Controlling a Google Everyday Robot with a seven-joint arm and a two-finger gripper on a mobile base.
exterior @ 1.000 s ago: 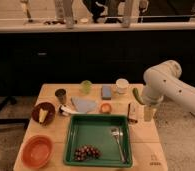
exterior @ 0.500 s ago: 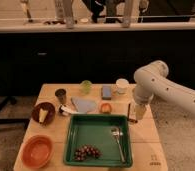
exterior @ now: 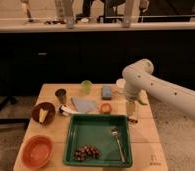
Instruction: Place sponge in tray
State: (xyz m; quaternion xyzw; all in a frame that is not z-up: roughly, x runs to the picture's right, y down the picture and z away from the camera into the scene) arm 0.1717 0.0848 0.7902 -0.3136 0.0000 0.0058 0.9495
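Hovering gripper (exterior: 131, 114) at tray (exterior: 69, 142) corner, sponge (exterior: 106, 92) apart

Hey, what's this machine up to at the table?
A white robot arm reaches in from the right; its gripper hangs over the table by the green tray's far right corner. The blue-grey sponge meant for the tray lies on the table behind the tray, not held. The tray holds only grapes and a fork.

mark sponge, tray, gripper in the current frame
sponge (exterior: 107, 91), camera view, middle of its top face
tray (exterior: 91, 131), camera view, bare floor left of centre
gripper (exterior: 132, 116), camera view, fingertip end, by tray's far right corner
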